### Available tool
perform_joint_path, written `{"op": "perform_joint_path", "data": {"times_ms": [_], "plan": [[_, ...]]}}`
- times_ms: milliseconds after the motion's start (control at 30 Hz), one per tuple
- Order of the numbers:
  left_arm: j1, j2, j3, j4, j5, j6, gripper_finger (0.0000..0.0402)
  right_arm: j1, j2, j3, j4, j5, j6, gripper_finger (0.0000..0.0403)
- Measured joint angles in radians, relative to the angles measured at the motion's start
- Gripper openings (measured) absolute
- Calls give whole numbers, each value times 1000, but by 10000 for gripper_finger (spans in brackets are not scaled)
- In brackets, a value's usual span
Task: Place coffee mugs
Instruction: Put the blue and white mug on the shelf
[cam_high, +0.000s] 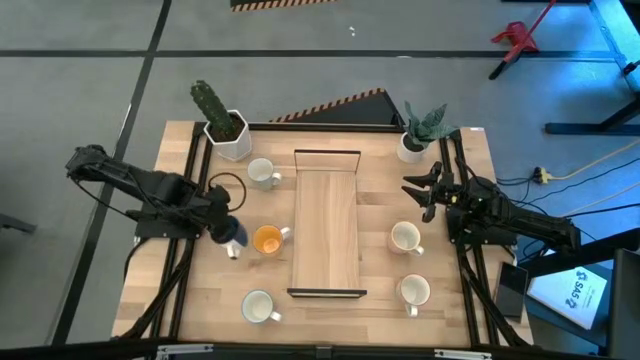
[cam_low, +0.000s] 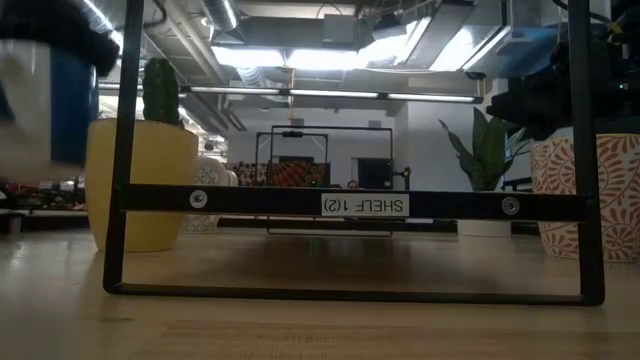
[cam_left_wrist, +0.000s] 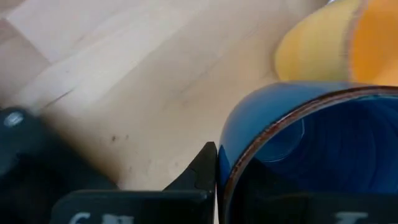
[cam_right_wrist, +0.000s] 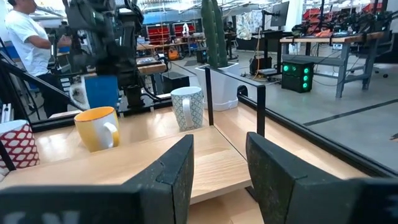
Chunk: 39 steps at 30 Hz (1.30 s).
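My left gripper (cam_high: 228, 228) is shut on the blue mug (cam_high: 234, 233), left of the wooden shelf (cam_high: 326, 222). The same blue mug (cam_right_wrist: 101, 92) shows under the left arm in the right wrist view. The orange mug (cam_high: 268, 239) stands on its base just right of it. White mugs stand at the far left (cam_high: 262, 173), near left (cam_high: 258, 306) and right of the shelf (cam_high: 405, 237) (cam_high: 414, 291). My right gripper (cam_high: 425, 195) is open and hovers at the table's right side, touching nothing. My left gripper holds the blue mug by its rim (cam_left_wrist: 249, 134), coming from above. One finger (cam_left_wrist: 200, 171) lies against the outside of the wall; the other is hidden by the mug. The blue mug (cam_low: 50, 110) stays upright and looks lifted clear of the table.
A cactus in a white pot (cam_high: 225, 125) and a leafy plant in a pot (cam_high: 415, 135) stand at the far corners. The shelf's black frame (cam_low: 345, 205) crosses the middle. A red-patterned mug (cam_right_wrist: 15, 146) shows near the right gripper. A person (cam_right_wrist: 25, 37) stands beyond the table.
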<state>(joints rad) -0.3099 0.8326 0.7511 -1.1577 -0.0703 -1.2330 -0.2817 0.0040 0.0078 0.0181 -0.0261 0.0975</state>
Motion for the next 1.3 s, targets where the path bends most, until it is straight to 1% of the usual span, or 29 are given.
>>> {"op": "perform_joint_path", "data": {"times_ms": [167, 267, 367, 500, 633, 833, 900, 1000, 1100, 1200, 1300], "plan": [[0, 0, 182, -117, -31, -74, 13, 0, 0, 0, 0, 14, -28, 134], [1, 19, 285, -111, -79, -101, 13, 0, 0, 0, 0, 26, -28, 134], [20, 84, 369, -110, -119, -92, 13, 0, 0, 0, 0, 27, -28, 134], [72, 218, 481, -46, -107, -13, 13, 0, 0, 0, 0, 31, -27, 134], [151, 378, 636, -16, -96, 90, 13, 0, 0, 0, -1, 33, -26, 134], [327, 613, 872, -14, -96, 287, 12, 0, 0, 0, -2, 34, -26, 134], [388, 688, 931, -15, -74, 360, 12, 0, 0, 0, -2, 33, -26, 134], [466, 797, 1005, -13, -18, 470, 12, 0, 0, 0, -3, 33, -26, 134], [527, 903, 1053, -7, 36, 552, 12, 0, 0, 0, -3, 33, -25, 134], [564, 998, 1097, 8, 79, 597, 12, 0, 0, 0, -3, 33, -25, 134], [580, 1077, 1133, 22, 85, 625, 12, 0, 0, 0, -3, 33, -25, 134]]}}
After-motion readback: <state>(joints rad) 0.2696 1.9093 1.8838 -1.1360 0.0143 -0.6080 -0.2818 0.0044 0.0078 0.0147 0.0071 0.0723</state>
